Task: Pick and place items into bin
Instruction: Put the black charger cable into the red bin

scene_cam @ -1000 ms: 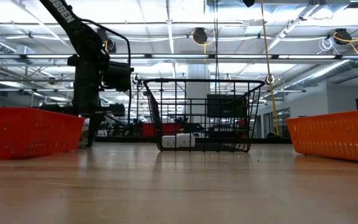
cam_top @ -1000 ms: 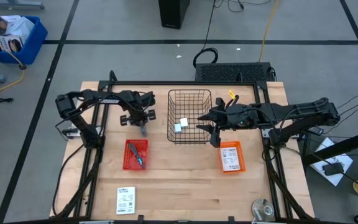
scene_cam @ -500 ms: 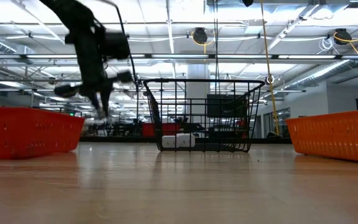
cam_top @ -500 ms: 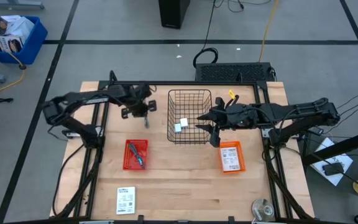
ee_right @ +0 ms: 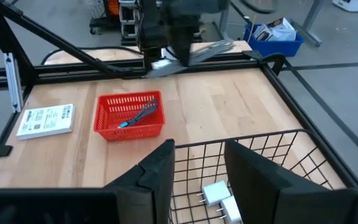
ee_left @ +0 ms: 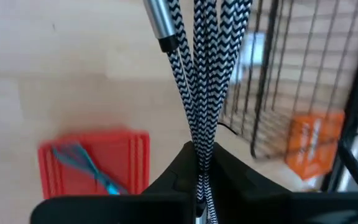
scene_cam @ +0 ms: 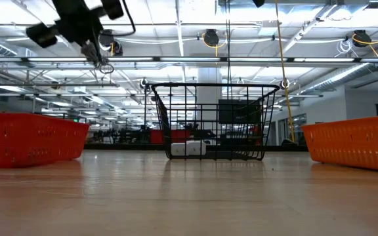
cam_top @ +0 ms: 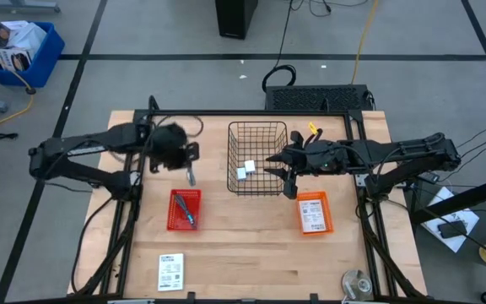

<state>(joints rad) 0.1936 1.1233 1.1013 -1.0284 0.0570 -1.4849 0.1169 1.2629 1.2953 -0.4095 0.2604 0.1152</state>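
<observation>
Landmark for all positions: the black wire basket (cam_top: pixel 257 157) at the middle of the wooden table (cam_top: pixel 251 245). The left gripper (cam_top: pixel 188 166) is raised off the table just beside the basket's left side, fingers clamped on a bundle of black-and-white braided cables (ee_left: pixel 205 74) with a metal-sleeved end; in the high view the bundle shows as a short grey piece (cam_top: pixel 191 176) hanging below the gripper, in the low view it hangs from the raised gripper (scene_cam: pixel 99 58) up and to the left of the basket (scene_cam: pixel 210 121). The left wrist view shows the fingers (ee_left: pixel 185 163) pinched together around the cables, with the basket wall (ee_left: pixel 291 68) close behind them. The right gripper (cam_top: pixel 288 175) sits at the basket's right rim, its fingers (ee_right: pixel 157 169) parted with nothing between them (the gap looks down into the basket). Inside the basket, toward its lower left part in the high view, lie two small white blocks (cam_top: pixel 245 169); the right wrist view shows them as white plug-like pieces with prongs (ee_right: pixel 219 198). Below and left of the basket stands a small red tray (cam_top: pixel 185 209) holding a blue-handled slim tool (cam_top: pixel 188 217). Below and right of the basket stands an orange tray (cam_top: pixel 315 213) with a white printed card (cam_top: pixel 314 214) in it. A second white printed card (cam_top: pixel 170 272) lies flat on the table, well apart from the basket, near the front-left edge
</observation>
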